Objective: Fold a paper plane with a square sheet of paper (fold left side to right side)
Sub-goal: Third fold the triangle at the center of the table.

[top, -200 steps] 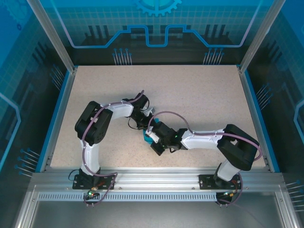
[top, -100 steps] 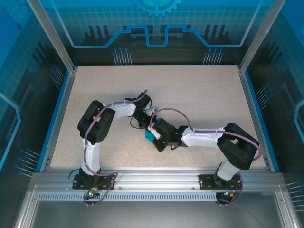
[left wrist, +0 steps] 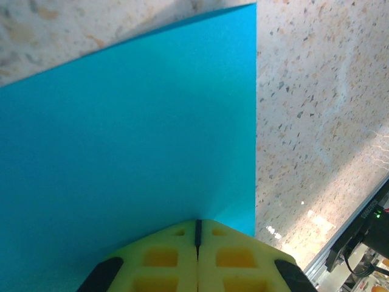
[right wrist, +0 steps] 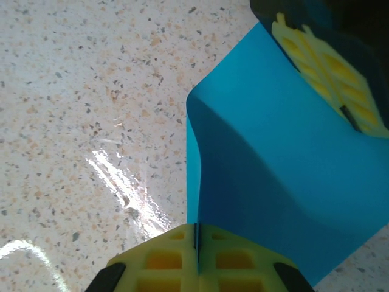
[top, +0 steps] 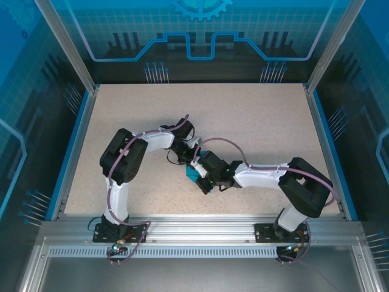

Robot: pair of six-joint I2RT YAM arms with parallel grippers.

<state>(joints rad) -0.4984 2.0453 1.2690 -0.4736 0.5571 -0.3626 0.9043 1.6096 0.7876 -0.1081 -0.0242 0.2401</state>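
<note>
Centre of overhead frame: thin bright cyan-blue square sheet of paper (top: 191, 174), bowed, pressed down by clenched left gripper (left wrist: 197, 228), one edge pinched in clenched right gripper (right wrist: 196, 231).

White-and-black arms (top: 152, 141); purple cables (top: 214, 142); yellow pads (left wrist: 161, 258)

Paper (left wrist: 121, 134): thin, smooth, matt cyan, no sheen. Table (left wrist: 316, 91): speckled stone-look top, smooth, glossy with glare patches. Left claw (left wrist: 197, 240) and right claw (right wrist: 196, 243): yellow matt moulded plastic with recessed cells, black plastic corners. Rail (top: 200, 230): brushed metal.
</note>
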